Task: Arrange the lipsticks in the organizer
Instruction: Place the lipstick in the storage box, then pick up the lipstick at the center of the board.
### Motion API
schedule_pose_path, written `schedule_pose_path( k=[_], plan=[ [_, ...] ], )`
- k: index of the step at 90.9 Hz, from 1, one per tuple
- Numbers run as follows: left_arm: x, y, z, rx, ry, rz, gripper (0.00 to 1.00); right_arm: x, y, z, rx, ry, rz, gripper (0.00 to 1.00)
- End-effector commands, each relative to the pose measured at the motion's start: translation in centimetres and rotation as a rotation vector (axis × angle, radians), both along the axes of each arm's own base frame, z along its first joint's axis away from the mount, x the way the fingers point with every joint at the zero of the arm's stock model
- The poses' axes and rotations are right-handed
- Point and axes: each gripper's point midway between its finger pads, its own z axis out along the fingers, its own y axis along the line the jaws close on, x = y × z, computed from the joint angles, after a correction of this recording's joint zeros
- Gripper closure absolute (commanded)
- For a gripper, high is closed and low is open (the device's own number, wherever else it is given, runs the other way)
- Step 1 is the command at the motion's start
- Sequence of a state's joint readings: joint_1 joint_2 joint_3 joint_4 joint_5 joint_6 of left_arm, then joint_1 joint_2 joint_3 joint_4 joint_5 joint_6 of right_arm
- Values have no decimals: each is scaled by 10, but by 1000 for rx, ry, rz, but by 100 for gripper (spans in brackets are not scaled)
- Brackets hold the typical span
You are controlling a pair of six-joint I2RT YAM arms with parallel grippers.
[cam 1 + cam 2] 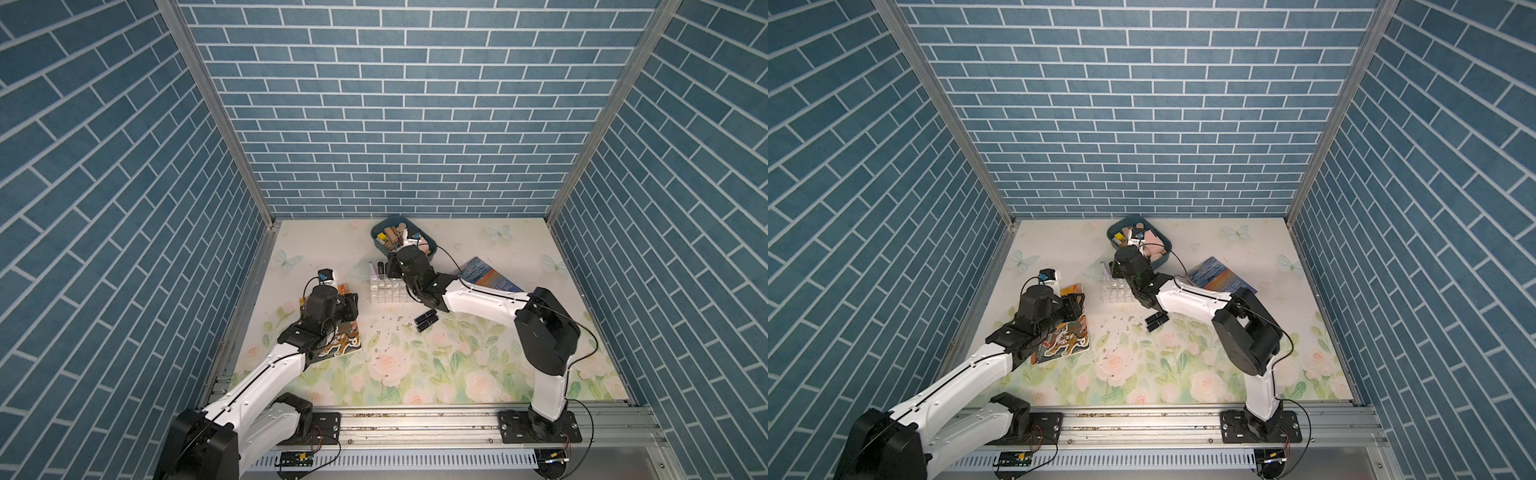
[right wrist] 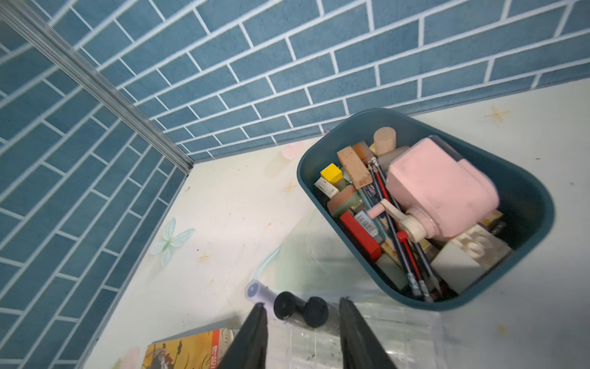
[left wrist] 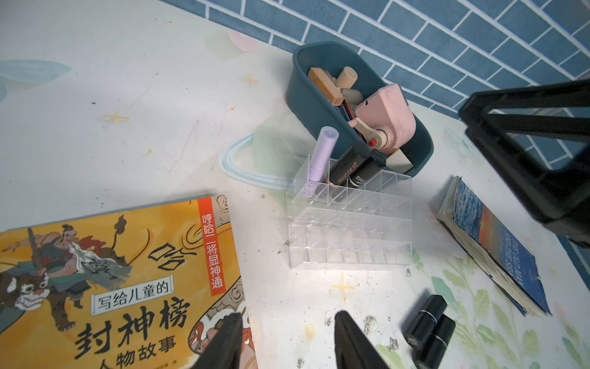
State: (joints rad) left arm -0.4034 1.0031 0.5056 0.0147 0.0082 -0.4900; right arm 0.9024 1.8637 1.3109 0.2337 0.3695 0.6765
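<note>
The clear organizer [image 1: 387,291] sits near the middle of the table [image 1: 332,249] in both top views, just below the blue tray [image 1: 374,235]. In its back row a lilac lipstick [image 3: 322,150] and two black lipsticks [image 3: 349,169] stand up side by side. The right end effector [image 2: 301,305] hangs over them with its jaws apart. The two black tops sit below the jaws, and nothing looks squeezed. The left end effector [image 3: 287,314] is open too and holds nothing, at the bottom of the left wrist view. More short black lipsticks [image 1: 426,321] lie in a bunch on the table, to the lower right of the organizer.

I think these tubes are light, hard, smooth and round, so they will roll and slip. A good hold is across the middle of one tube, from the sides. They lie touching, so getting just one will be tricky. The organizer looks light and could slide if bumped.

The right arm [image 1: 478,299] covers part of the organizer from above. Its see-through walls are hard to make out. Two tubes lie in the bunch, but I cannot tell if either one has a gold end.
</note>
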Motion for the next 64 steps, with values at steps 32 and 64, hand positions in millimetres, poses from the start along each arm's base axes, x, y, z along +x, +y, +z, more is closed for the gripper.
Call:
schedule_pose_path(
  k=[32,64],
  plan=[
    [-51,-158,-35,104,76,-552,57,-79,-172,-51,-36,173,-99,63],
    [-65,-207,-60,273,142,-690,60,-94,-191,-72,-39,205,-110,64]
  ],
)
